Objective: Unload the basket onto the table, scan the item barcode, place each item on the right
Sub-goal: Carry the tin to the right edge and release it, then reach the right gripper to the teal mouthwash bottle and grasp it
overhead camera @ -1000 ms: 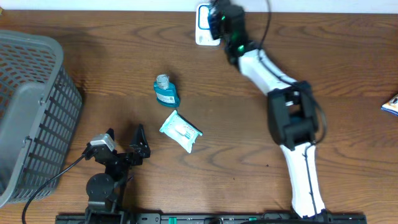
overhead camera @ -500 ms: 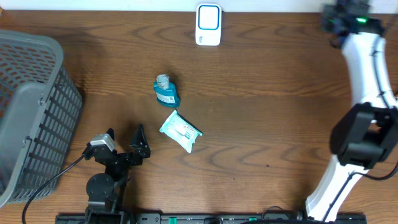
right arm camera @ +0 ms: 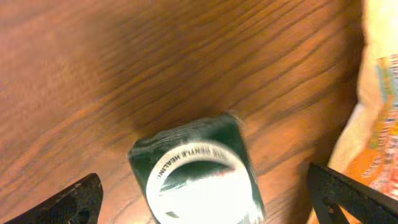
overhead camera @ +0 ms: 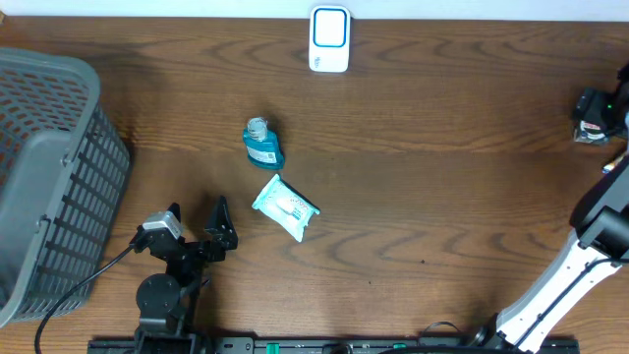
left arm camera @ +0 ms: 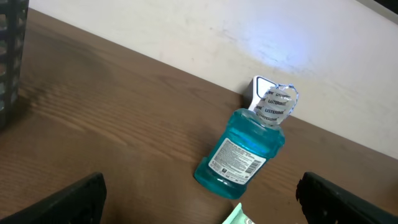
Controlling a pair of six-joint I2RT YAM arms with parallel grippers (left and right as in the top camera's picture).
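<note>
The white barcode scanner (overhead camera: 329, 39) stands at the table's far edge. A blue mouthwash bottle (overhead camera: 263, 144) (left arm camera: 244, 152) stands upright, with a pale green wipes pack (overhead camera: 285, 206) just in front of it. My left gripper (overhead camera: 197, 211) (left arm camera: 202, 205) rests open near the front edge, short of both. My right gripper (overhead camera: 593, 116) (right arm camera: 211, 202) is at the table's right edge, open. Its fingers stand wide on either side of a dark green item with a round white label (right arm camera: 199, 180), which looks blurred on the wood.
A grey mesh basket (overhead camera: 49, 177) fills the left side of the table. An orange printed packet (right arm camera: 376, 124) lies just right of the green item. The right arm (overhead camera: 590, 236) runs along the table's right edge.
The right arm swung from the scanner across to the table's right edge, and its jaws have opened wide around the green item. The left arm, bottle and wipes have not moved.
</note>
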